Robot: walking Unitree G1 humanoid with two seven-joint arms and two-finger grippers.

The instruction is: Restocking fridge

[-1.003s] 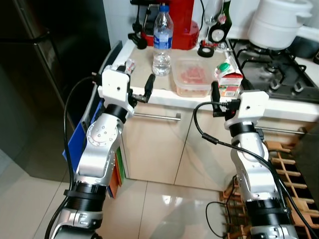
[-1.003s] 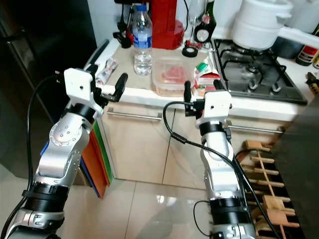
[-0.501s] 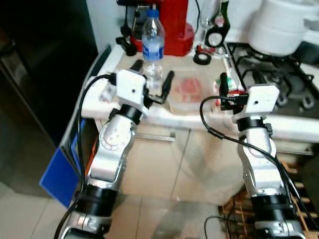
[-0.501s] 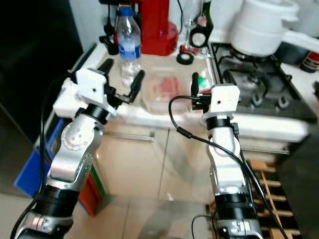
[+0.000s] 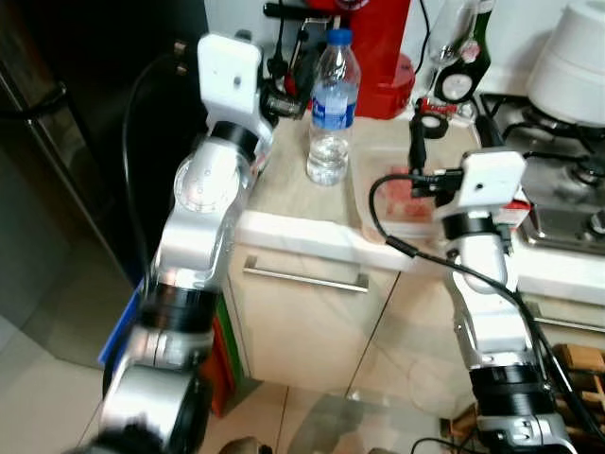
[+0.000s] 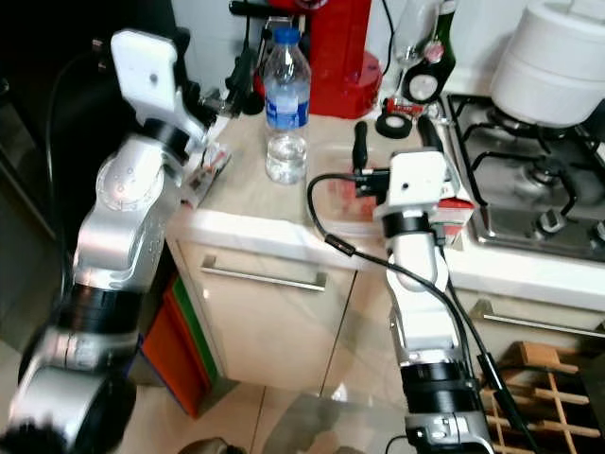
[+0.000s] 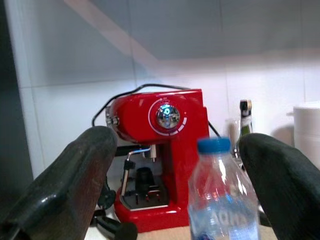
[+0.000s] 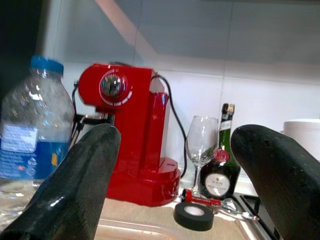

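Two grippers are up over the counter, both w/ fingers spread and holding nothing.

Left eye view: your left gripper (image 5: 288,71) sits high in the upper-left part of the frame, just left of the water bottle (image 5: 332,109), which stands upright at upper centre on the counter (image 5: 284,199). Right gripper (image 5: 427,142) hangs over the clear food container (image 5: 397,194) at centre-right; the carton (image 5: 515,203) is mostly hidden behind the wrist. Risk, as I judge it: the bottle is tall and nearly empty, so a finger clipping it on approach could tip it into the red coffee machine (image 5: 378,47) or off the edge.

Right eye view: same layout; the bottle is at upper centre, w/ a small wrapped packet (image 6: 210,170) lying near the counter's left edge. Your left arm passes just above that packet, so a low sweep could knock it off.

Left wrist view: the bottle cap (image 7: 214,145) sits lower right, nearer one finger (image 7: 280,185) than the other, so you're off-centre; closing now would likely shove it.

Right wrist view: fingers frame the wine glass (image 8: 201,145) and dark bottle (image 8: 220,170) beyond. Overreach there risks breakage.

Vs 1 s ago: camera has come closer to the counter, left gripper has risen from the counter edge to bottle height, right gripper has come in over the container.
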